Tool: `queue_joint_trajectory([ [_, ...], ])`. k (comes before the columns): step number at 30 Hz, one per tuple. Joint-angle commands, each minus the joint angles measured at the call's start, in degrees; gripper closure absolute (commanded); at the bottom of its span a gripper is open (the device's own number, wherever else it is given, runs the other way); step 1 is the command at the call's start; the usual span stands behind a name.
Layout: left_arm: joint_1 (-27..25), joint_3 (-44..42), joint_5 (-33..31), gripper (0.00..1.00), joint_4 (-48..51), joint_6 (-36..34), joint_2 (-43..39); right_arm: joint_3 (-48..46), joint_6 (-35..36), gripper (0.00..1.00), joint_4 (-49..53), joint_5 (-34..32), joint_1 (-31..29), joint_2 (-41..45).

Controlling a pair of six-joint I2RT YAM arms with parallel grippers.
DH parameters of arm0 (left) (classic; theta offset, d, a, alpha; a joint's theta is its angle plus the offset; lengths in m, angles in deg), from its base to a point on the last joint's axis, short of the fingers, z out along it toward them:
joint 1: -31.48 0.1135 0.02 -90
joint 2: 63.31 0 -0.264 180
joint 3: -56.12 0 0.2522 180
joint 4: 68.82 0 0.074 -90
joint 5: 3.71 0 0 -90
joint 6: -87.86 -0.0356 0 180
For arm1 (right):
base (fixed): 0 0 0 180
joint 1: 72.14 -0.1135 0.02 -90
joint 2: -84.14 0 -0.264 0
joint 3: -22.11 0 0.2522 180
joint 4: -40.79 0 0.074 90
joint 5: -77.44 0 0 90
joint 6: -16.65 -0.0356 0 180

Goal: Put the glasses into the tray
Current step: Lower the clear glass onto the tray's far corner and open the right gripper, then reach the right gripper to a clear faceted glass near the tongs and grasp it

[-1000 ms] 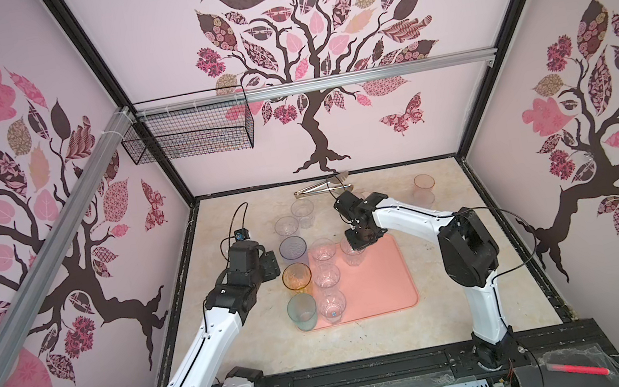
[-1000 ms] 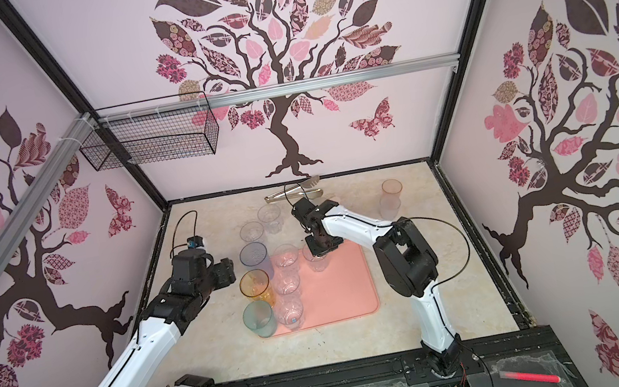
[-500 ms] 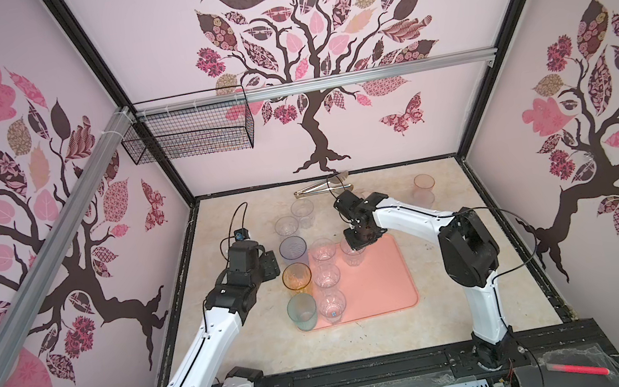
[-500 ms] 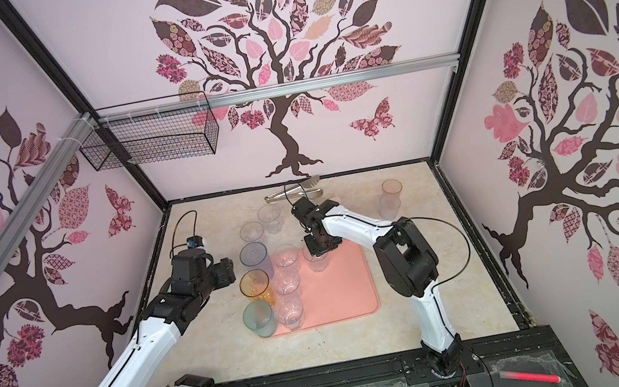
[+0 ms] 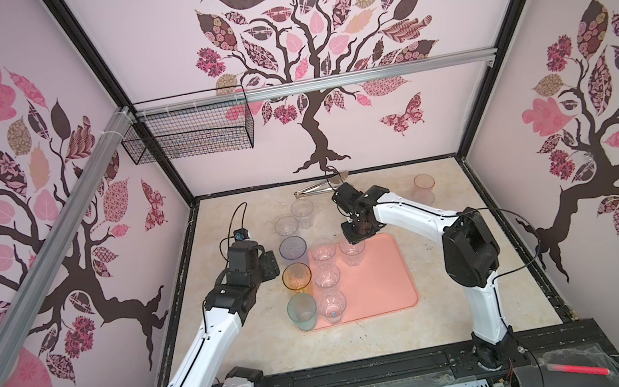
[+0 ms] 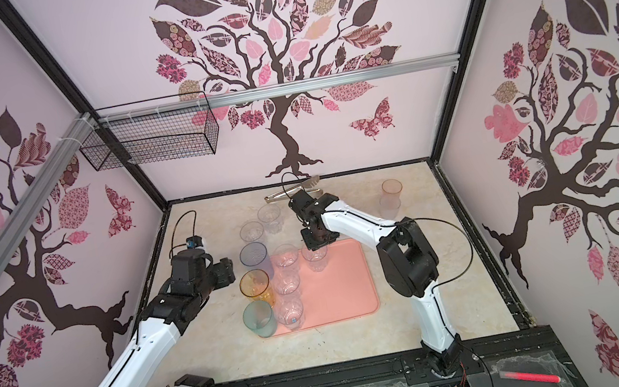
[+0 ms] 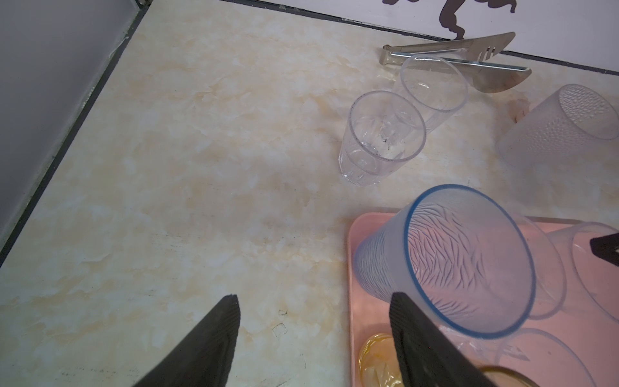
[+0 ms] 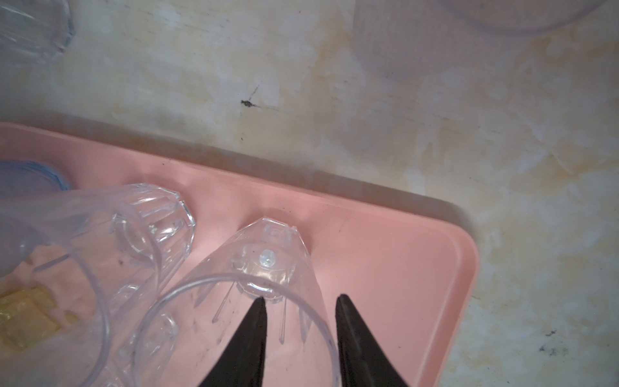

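Glasses (image 5: 327, 278) fill the left half of the tray (image 5: 381, 284); four tumblers (image 5: 287, 225) stand behind it, tongs (image 5: 316, 190) beyond them.

The left arm (image 5: 217, 327) is stretched forward and low, and the left gripper (image 7: 314, 296) is spread wide with nothing held. The right arm (image 5: 407, 213) is folded at the elbow and reached inward, with the right gripper (image 8: 300, 297) pointed down and its jaws narrowly parted
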Motion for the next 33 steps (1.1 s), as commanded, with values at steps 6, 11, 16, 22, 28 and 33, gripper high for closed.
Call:
queue_joint_trajectory([
  [6,0.30,0.36,1.69,0.24,0.04,-0.11,-3.41,0.45,-4.41,0.59,-5.00,9.70,6.45,10.45],
  [11,0.30,3.89,5.00,0.24,3.61,0.27,-2.07,1.40,-9.97,0.57,-12.99,10.19,6.41,8.24],
  [16,0.29,1.02,4.73,0.23,2.66,1.12,-3.03,9.89,-12.63,0.54,-13.36,10.14,6.42,0.31],
  [22,0.30,-3.24,2.20,0.22,0.07,1.28,-5.10,20.15,-12.29,0.52,-11.47,9.22,5.41,-8.01],
  [28,0.24,-2.92,1.60,0.22,0.52,1.05,-3.20,30.42,-13.03,0.48,-11.46,10.32,2.62,-17.50],
  [33,0.27,-3.28,1.14,0.22,1.06,1.17,-3.33,36.08,-14.88,0.47,-13.44,11.03,2.19,-23.49],
])
